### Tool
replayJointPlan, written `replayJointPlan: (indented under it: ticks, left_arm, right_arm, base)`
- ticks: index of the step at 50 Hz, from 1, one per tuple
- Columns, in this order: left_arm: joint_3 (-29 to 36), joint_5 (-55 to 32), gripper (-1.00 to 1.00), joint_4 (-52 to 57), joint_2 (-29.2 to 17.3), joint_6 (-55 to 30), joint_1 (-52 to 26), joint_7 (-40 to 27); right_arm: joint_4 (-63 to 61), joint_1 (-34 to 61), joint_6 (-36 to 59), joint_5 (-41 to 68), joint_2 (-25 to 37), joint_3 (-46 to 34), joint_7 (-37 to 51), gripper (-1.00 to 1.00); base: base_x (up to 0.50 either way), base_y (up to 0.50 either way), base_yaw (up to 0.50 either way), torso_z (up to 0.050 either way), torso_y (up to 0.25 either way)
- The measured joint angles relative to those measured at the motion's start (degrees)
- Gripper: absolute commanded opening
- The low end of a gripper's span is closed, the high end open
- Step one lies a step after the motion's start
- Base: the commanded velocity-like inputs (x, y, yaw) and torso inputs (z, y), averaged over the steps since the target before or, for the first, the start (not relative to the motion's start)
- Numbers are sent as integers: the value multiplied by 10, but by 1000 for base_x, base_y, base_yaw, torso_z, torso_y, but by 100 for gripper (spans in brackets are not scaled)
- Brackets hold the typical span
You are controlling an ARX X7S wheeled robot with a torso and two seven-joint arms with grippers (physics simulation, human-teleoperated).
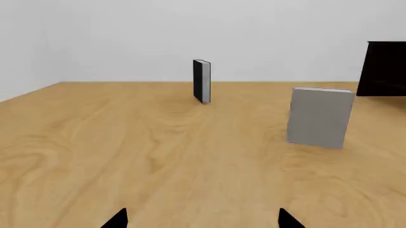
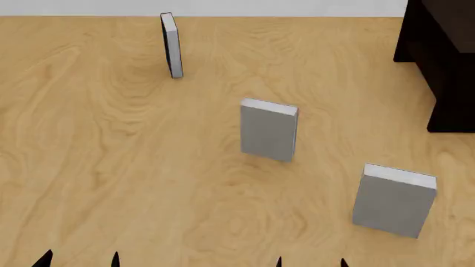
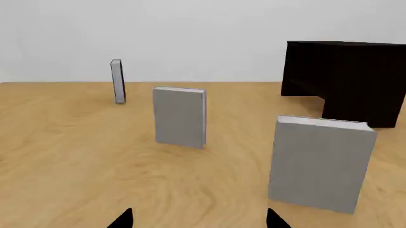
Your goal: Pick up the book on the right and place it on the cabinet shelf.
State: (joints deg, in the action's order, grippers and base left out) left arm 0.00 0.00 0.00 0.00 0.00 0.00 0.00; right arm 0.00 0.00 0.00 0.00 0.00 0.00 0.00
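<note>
The book (image 2: 393, 201), a thick light-grey hardcover with a white page edge, stands upright at the right front of the wooden table; it also shows in the right wrist view (image 3: 319, 164). The dark cabinet shelf (image 2: 444, 61) stands at the far right, also seen in the right wrist view (image 3: 349, 80) and in the left wrist view (image 1: 383, 69). My right gripper (image 2: 310, 262) is open and empty, short of the book and to its left; in its own view (image 3: 198, 219) only the tips show. My left gripper (image 2: 80, 260) is open and empty at the front left (image 1: 201, 219).
A narrower grey book (image 2: 268, 129) stands upright mid-table, also in the left wrist view (image 1: 319, 117) and in the right wrist view (image 3: 180, 117). A thin black-covered book (image 2: 171, 44) stands far back left. The wooden table (image 2: 148, 167) ends at a white wall.
</note>
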Motion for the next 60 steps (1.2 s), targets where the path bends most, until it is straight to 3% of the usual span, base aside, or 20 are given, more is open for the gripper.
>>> replayJointPlan:
  ticks: [17, 37, 60]
  left_arm:
    - [21, -28, 100, 11, -19, 15, 3, -8]
    - [30, -64, 100, 199, -51, -147, -77, -38]
    - [39, -70, 100, 261, -81, -173, -108, -53]
  right_arm:
    - [-6, 7, 5, 13, 19, -21, 26, 100]
    - [-243, 78, 191, 47, 63, -16, 42, 100]
    - [-330, 96, 249, 84, 107, -1, 31, 100]
  base:
    - [0, 0, 0, 39, 0]
    - [0, 0, 0, 50, 0]
    - [497, -47, 0, 50, 0]
